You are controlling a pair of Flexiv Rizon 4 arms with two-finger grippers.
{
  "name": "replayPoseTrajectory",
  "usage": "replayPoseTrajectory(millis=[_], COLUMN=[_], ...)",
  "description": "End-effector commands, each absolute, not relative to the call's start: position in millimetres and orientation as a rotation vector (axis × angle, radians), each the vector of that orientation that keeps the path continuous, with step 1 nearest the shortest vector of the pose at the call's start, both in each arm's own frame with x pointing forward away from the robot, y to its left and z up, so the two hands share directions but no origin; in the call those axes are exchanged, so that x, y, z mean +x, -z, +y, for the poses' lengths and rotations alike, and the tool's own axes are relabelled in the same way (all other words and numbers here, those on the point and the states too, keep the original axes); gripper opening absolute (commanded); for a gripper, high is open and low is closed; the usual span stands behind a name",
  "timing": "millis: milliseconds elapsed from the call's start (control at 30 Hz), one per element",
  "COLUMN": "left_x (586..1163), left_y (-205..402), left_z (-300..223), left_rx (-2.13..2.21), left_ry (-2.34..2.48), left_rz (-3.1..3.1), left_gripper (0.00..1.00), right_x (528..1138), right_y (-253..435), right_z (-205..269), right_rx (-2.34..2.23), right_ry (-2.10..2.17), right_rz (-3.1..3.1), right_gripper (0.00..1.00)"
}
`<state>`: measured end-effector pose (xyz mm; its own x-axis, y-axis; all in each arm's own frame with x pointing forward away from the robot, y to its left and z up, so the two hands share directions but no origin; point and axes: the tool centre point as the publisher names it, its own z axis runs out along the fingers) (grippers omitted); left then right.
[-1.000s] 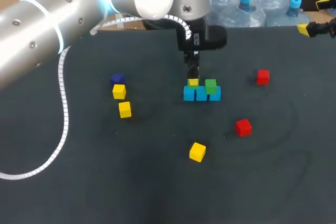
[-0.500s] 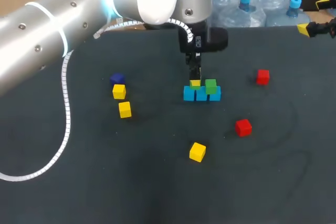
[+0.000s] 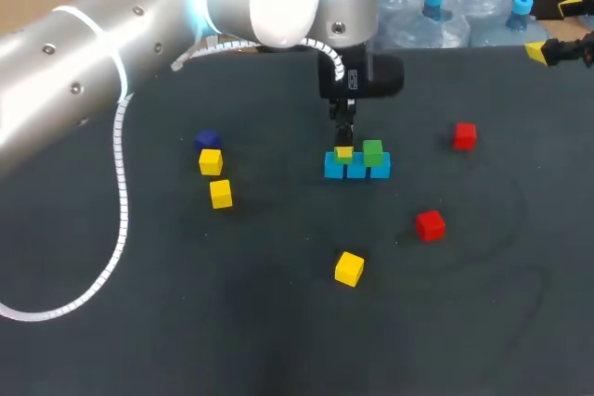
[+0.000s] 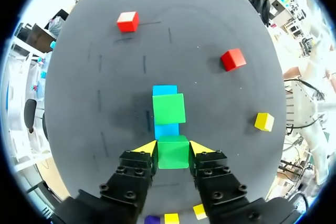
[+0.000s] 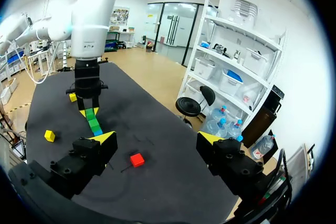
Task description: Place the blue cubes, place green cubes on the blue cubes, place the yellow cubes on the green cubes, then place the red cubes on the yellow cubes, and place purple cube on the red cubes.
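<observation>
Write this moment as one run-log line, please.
left fingers: shut on green cube, over blue cubes | other green cube: on blue cubes | right fingers: open, empty

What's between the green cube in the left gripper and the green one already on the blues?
Only an uncovered blue cube, shown in the left wrist view between the held green cube and the placed green cube.

Left end effector (image 4: 173, 147) clamps green cube (image 4: 173, 153); right end effector (image 5: 156, 138) spread wide.

Nothing legible anywhere. The black housing (image 3: 364, 76) above the left gripper (image 3: 344, 149) carries a small pale mark, too small to read; the small green cube (image 4: 173, 152) it grips shows plain faces.
</observation>
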<state>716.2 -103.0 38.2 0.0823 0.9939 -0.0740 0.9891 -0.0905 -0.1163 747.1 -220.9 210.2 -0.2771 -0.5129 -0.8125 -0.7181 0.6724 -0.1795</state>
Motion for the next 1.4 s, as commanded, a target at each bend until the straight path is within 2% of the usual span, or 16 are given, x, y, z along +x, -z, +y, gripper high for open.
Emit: replayPoseTrajectory(millis=[33,667,700,733,767,833,867,900,1267,1300,1400], left_x=[719.9,715.3,715.5,715.5,715.5,715.4,715.4,715.4,715.4,715.7,717.1], left_y=[-38.1,-32.7,-32.0,-31.5,-31.5,-31.4,-31.3,-31.4,-32.4,-32.5,-32.5], left_z=[-104.9,-105.4,-104.8,-104.5,-104.4,-104.2,-104.2,-104.1,-103.3,-103.0,-102.2], left_rx=[-2.278,-2.26,-2.259,-2.257,-2.256,-2.254,-2.254,-2.255,-2.25,-2.249,-2.245], left_ry=[-0.206,-0.209,-0.21,-0.21,-0.211,-0.212,-0.213,-0.212,-0.206,-0.205,-0.201], left_rz=[-2.086,-2.085,-2.086,-2.086,-2.086,-2.086,-2.086,-2.085,-2.096,-2.098,-2.105], left_gripper=[0.0,0.0,0.04,0.19,0.26,0.62,0.97,1.0,0.99,0.97,0.82], right_x=[747.2,747.2,747.2,747.2,747.2,747.2,747.2,747.2,747.2,747.2,747.2], right_y=[-210.0,-210.0,-210.0,-210.0,-210.0,-210.0,-210.0,-210.0,-210.0,-210.0,-210.0], right_z=[-220.7,-220.7,-220.7,-220.7,-220.7,-220.7,-220.7,-220.7,-220.7,-220.7,-220.7], right_rx=[-0.958,-0.958,-0.958,-0.958,-0.958,-0.958,-0.958,-0.958,-0.958,-0.958,-0.958], right_ry=[-0.275,-0.275,-0.275,-0.275,-0.275,-0.275,-0.275,-0.275,-0.275,-0.275,-0.275], right_rz=[1.949,1.949,1.949,1.949,1.949,1.949,1.949,1.949,1.949,1.949,1.949], right_gripper=[1.0,1.0,1.0,1.0,1.0,1.0,1.0,1.0,1.0,1.0,1.0])
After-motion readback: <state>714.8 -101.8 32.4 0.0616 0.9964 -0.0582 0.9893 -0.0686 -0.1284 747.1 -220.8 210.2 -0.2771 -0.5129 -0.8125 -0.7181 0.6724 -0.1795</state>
